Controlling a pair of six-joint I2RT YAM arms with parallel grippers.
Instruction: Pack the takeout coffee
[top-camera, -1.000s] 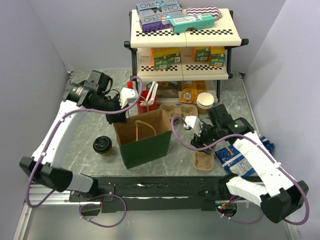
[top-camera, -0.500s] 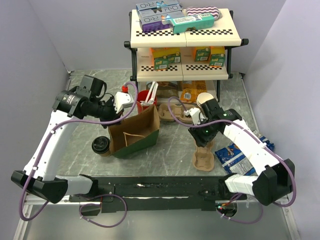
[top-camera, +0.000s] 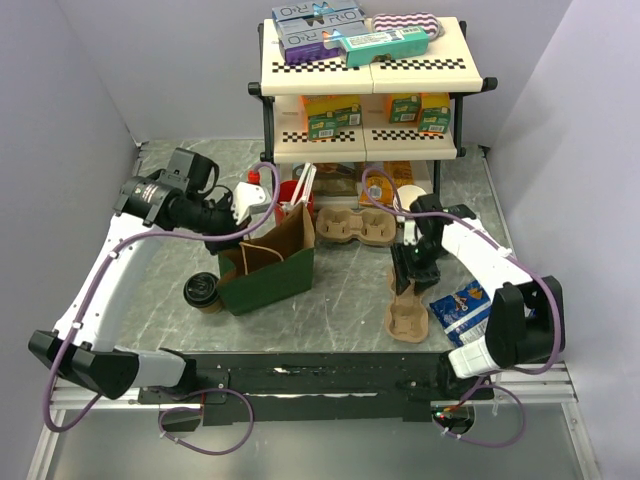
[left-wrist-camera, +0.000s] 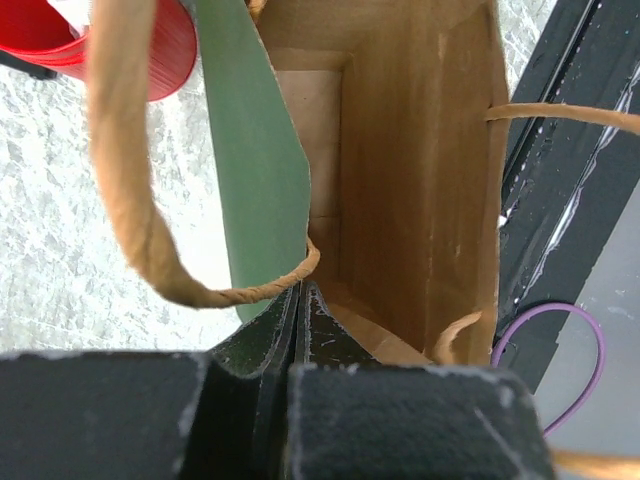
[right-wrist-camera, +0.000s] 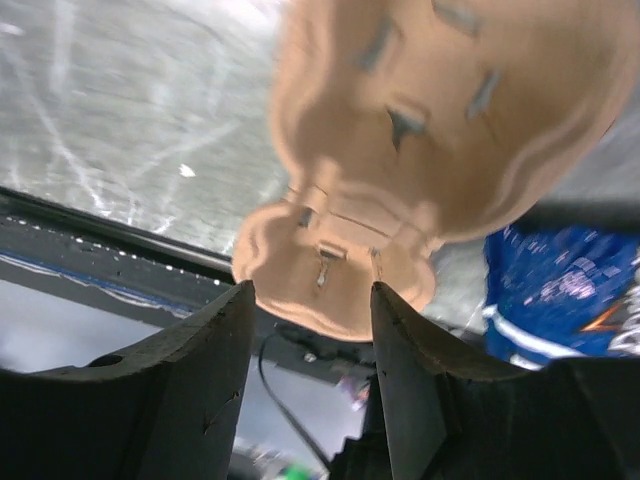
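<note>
The small brown paper cup with a round black plastic lid (top-camera: 203, 291) is seen upright on the grey marbled counter (top-camera: 165, 250), with its long axis vertical. It is just beside the lower left corner of the green-and-brown paper bag with twine handles (top-camera: 272, 268); whether the two touch cannot be told. The cup is not yet packed. It lies to the left of the left hand (left-wrist-camera: 299, 298) and nearer to the arm bases. This hand is pressed together on the bag's rim beside a handle, so the bag is held tilted with its mouth open. The left arm is judged the nearer one, but it is occupied. The right hand (right-wrist-camera: 312, 300) is well apart, on the other side of the bag. Its fingers are spread around the end of a pale brown moulded-pulp cup carrier (top-camera: 408, 318), and a grip cannot be confirmed. Nothing is seen inside the bag, and the carrier's wells are empty too.
</note>
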